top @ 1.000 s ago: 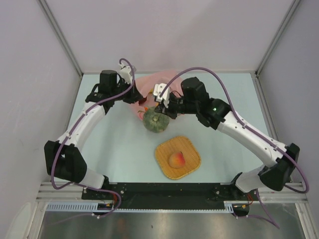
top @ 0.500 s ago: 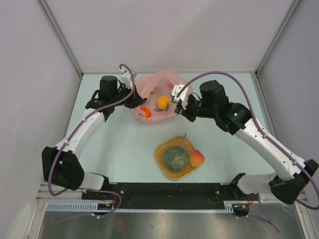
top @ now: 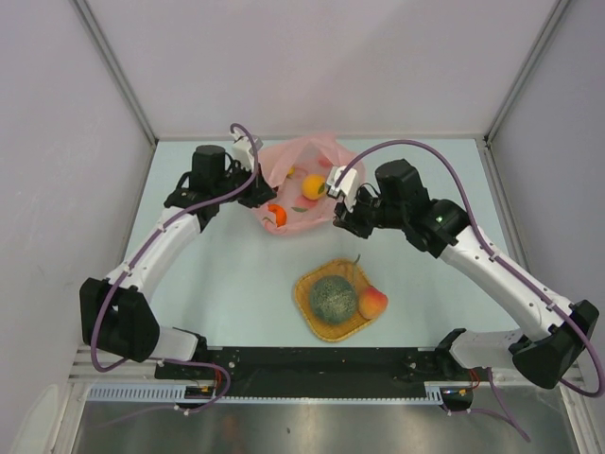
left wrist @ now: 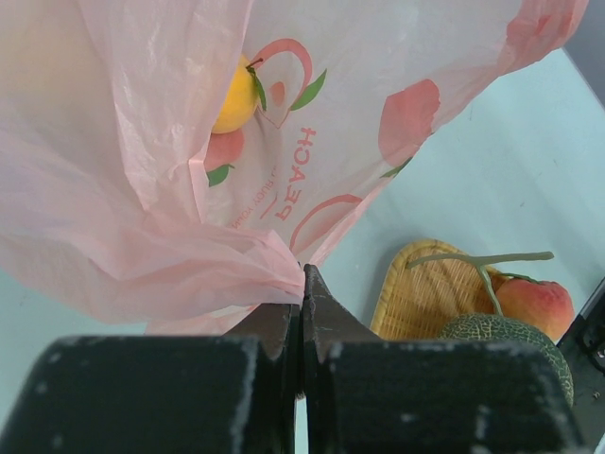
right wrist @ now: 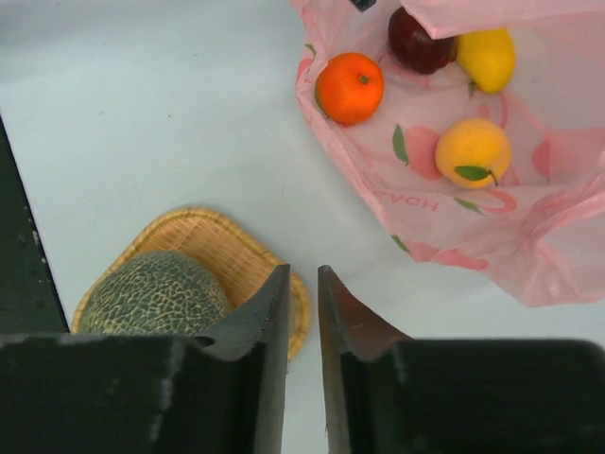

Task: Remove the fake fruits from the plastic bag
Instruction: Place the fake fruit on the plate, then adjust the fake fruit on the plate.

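Observation:
The pink plastic bag point(top: 299, 159) lies at the back of the table, and my left gripper point(left wrist: 302, 282) is shut on a bunched fold of its left edge point(left wrist: 236, 270). Inside it I see an orange point(right wrist: 350, 88), a dark red apple point(right wrist: 414, 43), a yellow lemon point(right wrist: 487, 57) and a yellow-orange fruit point(right wrist: 473, 148). The green netted melon point(top: 333, 300) and a peach point(top: 372, 303) rest on the woven mat point(top: 308, 284). My right gripper point(right wrist: 302, 274) hovers between mat and bag, its jaws slightly apart with nothing between them.
The mat sits near the table's front centre, between the two arm bases. Grey walls with metal posts point(top: 118, 71) close in the table on three sides. The black base rail point(top: 312, 364) runs along the near edge.
A second ago my right gripper held the melon beside the bag. The melon now sits on the mat, the peach pushed right. The right gripper is back near the bag, jaws parted slightly.

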Robot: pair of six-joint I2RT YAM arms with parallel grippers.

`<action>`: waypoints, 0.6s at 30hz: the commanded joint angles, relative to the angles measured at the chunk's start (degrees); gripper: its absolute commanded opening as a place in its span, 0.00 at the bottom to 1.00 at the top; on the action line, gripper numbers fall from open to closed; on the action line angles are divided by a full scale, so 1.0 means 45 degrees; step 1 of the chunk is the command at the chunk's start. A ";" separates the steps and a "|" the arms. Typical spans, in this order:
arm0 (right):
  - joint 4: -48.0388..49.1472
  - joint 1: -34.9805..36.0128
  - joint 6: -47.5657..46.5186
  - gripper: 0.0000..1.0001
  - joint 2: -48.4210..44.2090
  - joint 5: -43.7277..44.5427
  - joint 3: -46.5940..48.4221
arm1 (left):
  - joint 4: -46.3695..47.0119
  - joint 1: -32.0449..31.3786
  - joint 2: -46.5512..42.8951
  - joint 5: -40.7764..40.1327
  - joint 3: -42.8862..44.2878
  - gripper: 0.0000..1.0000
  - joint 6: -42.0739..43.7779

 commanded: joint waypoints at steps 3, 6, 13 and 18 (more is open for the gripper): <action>-0.1540 -0.0398 0.2036 0.59 0.0159 -0.0737 -0.0274 | 0.0197 -0.0114 -0.0300 0.0236 -0.0026 0.00 0.0254; -0.1270 -0.0903 0.3463 0.69 0.0258 -0.0504 -0.1054 | 0.0255 -0.0231 -0.0261 0.0275 0.0012 0.00 0.0235; -0.0840 -0.1863 0.4386 0.69 0.0902 -0.0580 -0.1895 | 0.0197 -0.0349 -0.0222 0.0217 0.0052 0.00 0.0293; -0.0390 -0.1748 0.4718 0.68 0.1156 -0.1481 -0.2072 | 0.0216 -0.0368 -0.0533 0.0178 -0.0319 0.00 0.0352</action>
